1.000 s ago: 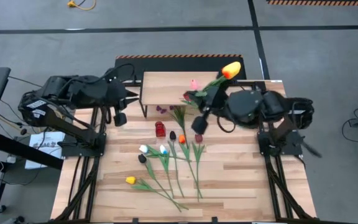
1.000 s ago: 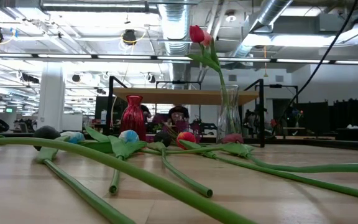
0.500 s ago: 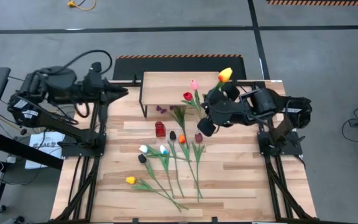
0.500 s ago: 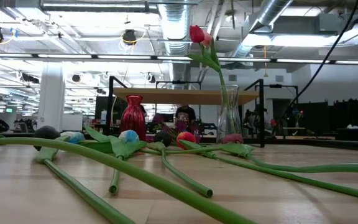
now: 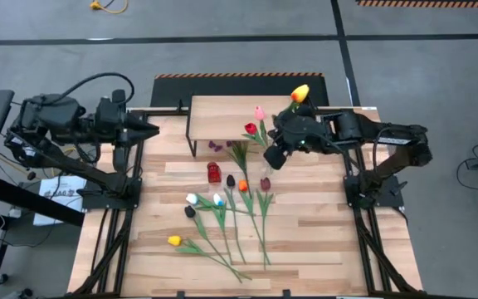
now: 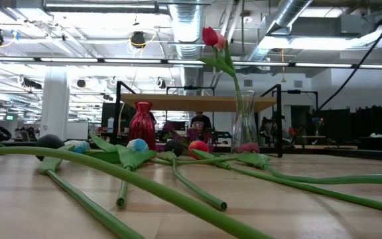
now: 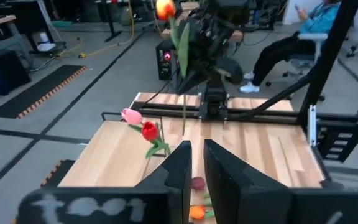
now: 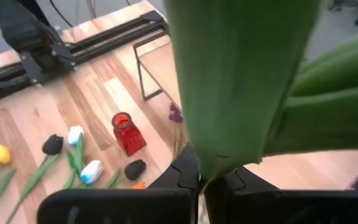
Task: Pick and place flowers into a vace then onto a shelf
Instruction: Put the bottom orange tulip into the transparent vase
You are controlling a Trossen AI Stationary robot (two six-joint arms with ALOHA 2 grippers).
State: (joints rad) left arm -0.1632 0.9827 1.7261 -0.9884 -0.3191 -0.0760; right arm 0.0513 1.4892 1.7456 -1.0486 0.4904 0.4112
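I am working over a light plank counter (image 5: 305,241) that is standing on a grey concrete floor (image 5: 405,50); the low view is showing an open industrial room behind it with exposed ducts (image 6: 191,20) and strip lights, and a seated person (image 7: 291,43) is visible beyond the far edge in the left wrist view. The shelf (image 5: 226,119), a small wood board on black legs, is sitting at the far edge of the counter. Two containers are standing just in front of it: a clear glass vase (image 6: 244,123) that is holding a red tulip (image 5: 250,129) and a pink tulip (image 5: 260,113), and a small red vase (image 5: 214,172) whose contents I cannot make out. Loose flowers (image 5: 222,224) are lying spread across the middle of the counter. My right claw (image 5: 282,152) is hanging closed on the stem of a yellow tulip (image 5: 299,93), beside the glass vase. My left claw (image 5: 151,130) is waiting at the counter's left edge, fingers nearly together and holding nothing.
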